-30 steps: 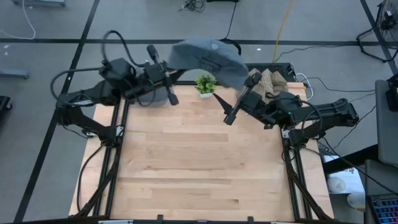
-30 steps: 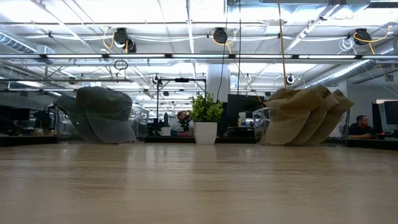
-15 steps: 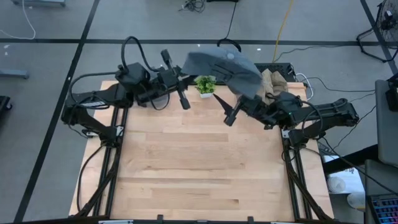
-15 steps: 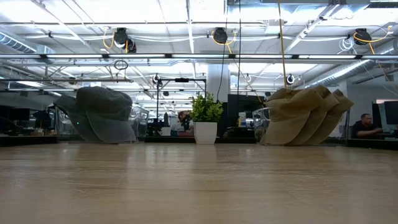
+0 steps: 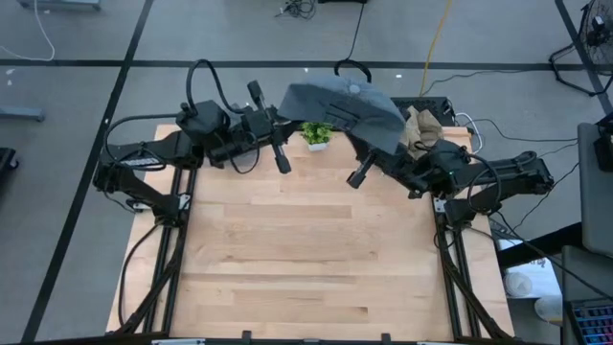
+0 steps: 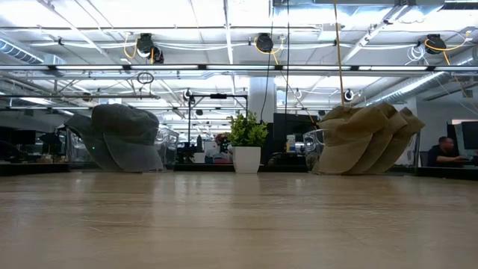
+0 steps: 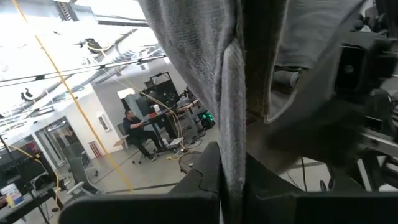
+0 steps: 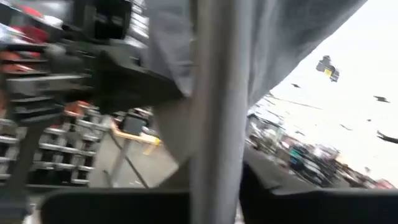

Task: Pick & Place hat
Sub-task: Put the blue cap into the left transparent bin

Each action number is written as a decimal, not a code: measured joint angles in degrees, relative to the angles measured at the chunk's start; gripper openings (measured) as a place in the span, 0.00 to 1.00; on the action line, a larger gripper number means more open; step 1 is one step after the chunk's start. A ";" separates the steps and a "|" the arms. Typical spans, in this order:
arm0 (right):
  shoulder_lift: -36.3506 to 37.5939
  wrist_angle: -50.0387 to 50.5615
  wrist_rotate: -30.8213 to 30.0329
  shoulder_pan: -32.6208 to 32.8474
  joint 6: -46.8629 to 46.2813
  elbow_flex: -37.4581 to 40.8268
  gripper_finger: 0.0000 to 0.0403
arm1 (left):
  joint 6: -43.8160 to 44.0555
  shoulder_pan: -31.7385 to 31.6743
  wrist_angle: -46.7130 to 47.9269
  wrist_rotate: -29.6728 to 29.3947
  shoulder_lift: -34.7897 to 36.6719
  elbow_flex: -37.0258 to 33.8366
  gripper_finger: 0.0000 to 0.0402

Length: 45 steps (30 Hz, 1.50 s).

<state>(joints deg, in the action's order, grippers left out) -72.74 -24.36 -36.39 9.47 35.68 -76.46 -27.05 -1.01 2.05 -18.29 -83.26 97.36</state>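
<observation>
The grey hat [image 5: 343,103] is held up in the air in the upper middle of the high view, above the small potted plant [image 5: 316,132] and the far edge of the wooden table [image 5: 306,249]. The left gripper [image 5: 278,153] is narrow and pinches one edge of the hat; in the left wrist view the grey fabric [image 7: 233,93] runs down between its fingers. The right gripper [image 5: 362,171] is at the other side of the hat, and in the right wrist view a grey strip [image 8: 214,106] stands between its closed fingers, so it seems to hold the hat as well. I judge this is a handover, or a stretching of the hat between two arms. The next move probably needs one gripper to release, and the other to carry the hat down to the table without dragging it over the plant. A pile of tan hats [image 5: 421,125] lies at the upper right corner.
</observation>
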 joint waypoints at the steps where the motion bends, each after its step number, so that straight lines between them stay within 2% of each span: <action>1: 0.01 -0.02 -1.52 0.00 -0.02 -0.01 0.08 | 0.15 0.04 0.11 -0.08 -0.02 0.00 0.02; 4: -0.06 -0.27 -4.12 0.03 0.30 -0.01 0.02 | 0.54 0.02 0.48 -0.24 -0.10 -0.02 0.04; 8: -0.17 -0.63 -6.50 0.16 3.69 0.06 0.01 | 0.61 0.04 3.43 0.12 -0.11 -0.02 0.15; 14: 0.75 -1.72 -13.87 1.25 12.22 0.12 0.01 | 0.60 -0.02 11.96 -0.46 1.35 -0.01 0.31; 18: 1.76 -1.97 -17.53 2.14 15.39 0.12 0.00 | 0.84 0.04 15.68 -2.85 3.68 0.00 0.40; 23: 2.11 -0.08 -26.21 3.01 21.98 0.12 0.00 | 2.69 0.02 20.45 -1.43 8.80 0.04 0.53; 25: 2.11 3.00 -27.86 3.04 23.40 0.10 0.00 | 3.45 0.29 23.71 -1.30 10.82 0.02 0.59; 27: 2.04 7.28 -27.65 3.04 22.08 0.10 0.00 | 4.26 0.49 25.26 -1.37 12.36 0.02 0.63; 31: 1.23 13.17 -23.53 3.04 14.48 0.10 0.00 | 5.77 1.33 27.49 -1.52 15.38 0.00 0.69; 36: -1.12 12.66 -23.21 3.04 12.65 0.10 0.00 | 6.43 2.69 31.32 -1.28 17.53 0.01 0.71; 41: -4.68 12.74 -18.86 3.02 8.76 0.06 0.00 | 5.32 4.24 35.62 -1.28 17.76 0.00 0.72; 45: -7.09 12.46 -18.74 2.97 8.28 0.06 0.00 | 5.16 5.36 37.43 -1.31 17.56 0.00 0.72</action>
<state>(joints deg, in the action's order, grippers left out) -79.83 -11.90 -55.13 12.45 43.97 -76.40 -21.88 4.35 39.48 -19.60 -65.70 97.36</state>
